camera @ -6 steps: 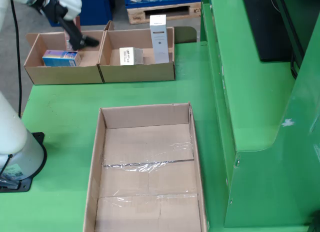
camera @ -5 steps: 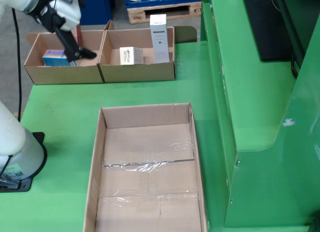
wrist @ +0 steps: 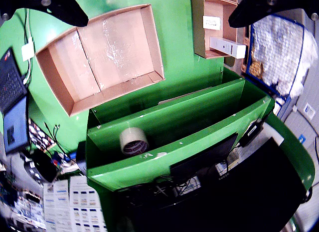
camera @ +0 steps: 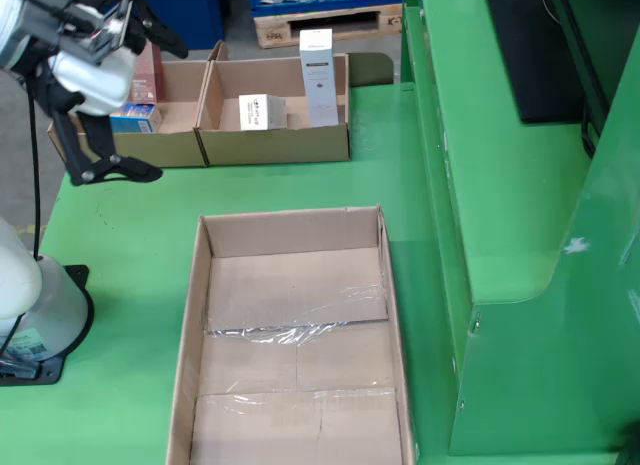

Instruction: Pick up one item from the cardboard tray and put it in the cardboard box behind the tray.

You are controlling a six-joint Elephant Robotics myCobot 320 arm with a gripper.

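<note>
In the still view, nearest the camera, a long shallow cardboard tray (camera: 295,335) lies on the green table (camera: 130,235). The tray holds no items, only clear tape across its floor. At the left edge stands the robot's white base (camera: 30,305).

Farther back and to the left, the gripper (camera: 120,100) hangs above the table, between the tray and the boxes behind it. Its two dark fingers (camera: 110,170) are spread wide apart and nothing sits between them. The gripper-mounted view agrees: both dark finger tips show at its top corners, well apart, with nothing held.

Behind the gripper sit two open cardboard boxes side by side. The left box (camera: 120,145) holds a small blue carton (camera: 135,112) and a reddish carton (camera: 145,70), both partly hidden by the arm. The right box (camera: 275,140) holds a small white carton (camera: 262,111) lying flat and a tall white carton (camera: 318,77) standing upright.

Beside the tray, on a green shelf, rests a roll of tape seen only in the gripper-mounted view.

Judging by this layout, the placing is not yet done: the tray is empty and the items still wait in the rear boxes. The cartons there are still left to pick.
</note>
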